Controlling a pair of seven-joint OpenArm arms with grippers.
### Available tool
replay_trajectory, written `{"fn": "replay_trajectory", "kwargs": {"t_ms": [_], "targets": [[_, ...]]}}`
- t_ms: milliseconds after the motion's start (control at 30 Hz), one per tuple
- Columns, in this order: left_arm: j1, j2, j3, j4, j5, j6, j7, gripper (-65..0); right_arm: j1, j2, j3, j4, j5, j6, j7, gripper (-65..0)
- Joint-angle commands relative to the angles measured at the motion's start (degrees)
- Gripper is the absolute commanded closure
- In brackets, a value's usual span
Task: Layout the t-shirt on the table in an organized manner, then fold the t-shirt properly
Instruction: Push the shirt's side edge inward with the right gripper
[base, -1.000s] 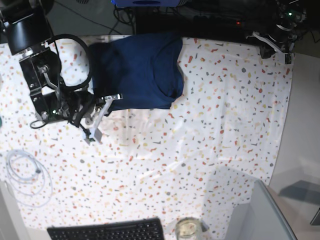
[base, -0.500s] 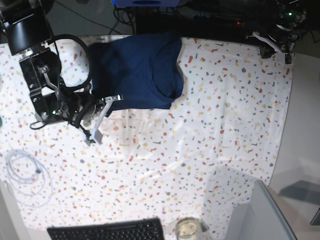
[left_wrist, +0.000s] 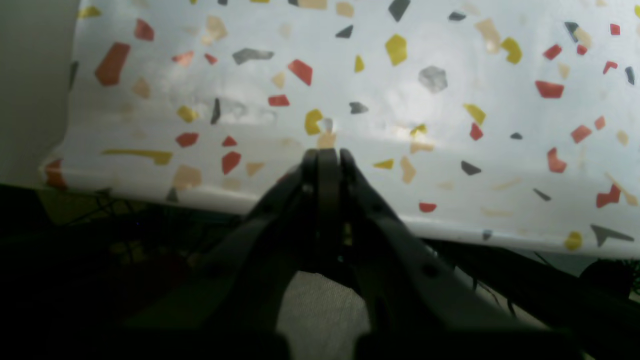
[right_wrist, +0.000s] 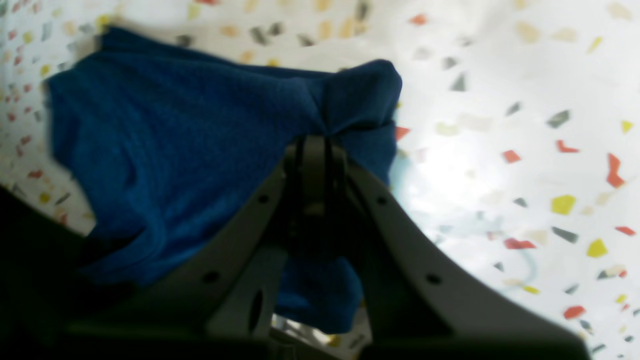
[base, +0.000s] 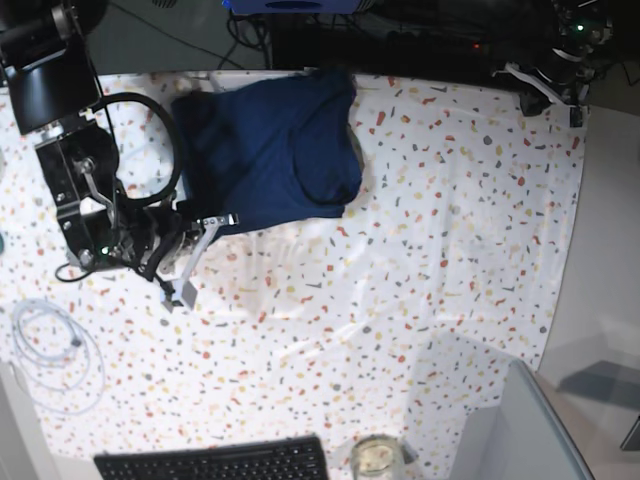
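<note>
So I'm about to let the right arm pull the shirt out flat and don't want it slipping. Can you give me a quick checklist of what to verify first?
1. Right gripper shut on the t-shirt: ok; cloth bunches at its tips.
2. How much cloth sits between the jaws: cannot tell; only the bunched edge shows.
3. Left gripper out of the way: ok; shut, empty, at the table edge far from the shirt.
4. Shirt laid out flat: not ok; it lies bunched at the far edge in the base view.
5. Bare table in front of the shirt: ok; the cable coil and keyboard sit farther off.
</note>
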Motion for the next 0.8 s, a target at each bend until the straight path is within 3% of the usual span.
{"fn": "replay_trajectory", "kwargs": {"t_ms": [0, 200, 400, 533, 633, 767], "targets": [[0.4, -0.8, -0.3, 0.8, -0.7, 0.1, -1.1, 0.0, 1.1, 0.3, 0.4, 0.5, 0.7, 0.1, 0.5, 0.0], [0.4, -0.8, -0.3, 0.8, -0.7, 0.1, -1.1, 0.0, 1.0, 0.3, 0.4, -2.4, 0.7, -0.1, 2.5, -0.8], [0.4, -0.8, -0.3, 0.8, -0.7, 0.1, -1.1, 0.0, 0.6, 0.3, 0.5, -2.6, 0.7, -0.2, 2.5, -14.0], [0.4, -0.8, -0.3, 0.8, -0.7, 0.1, -1.1, 0.0, 0.6, 0.3, 0.5, -1.2, 0.7, -0.2, 2.5, -18.8], [0.4, -0.8, -0.3, 0.8, -0.7, 0.1, -1.1, 0.0, -0.3, 1.3, 0.7, 2.4, 0.7, -0.2, 2.3, -19.2], [0.4, -0.8, -0.4, 0.8, -0.7, 0.1, -1.1, 0.0, -4.7, 1.8, 6.0, 11.1, 0.7, -0.3, 2.5, -19.1]]}}
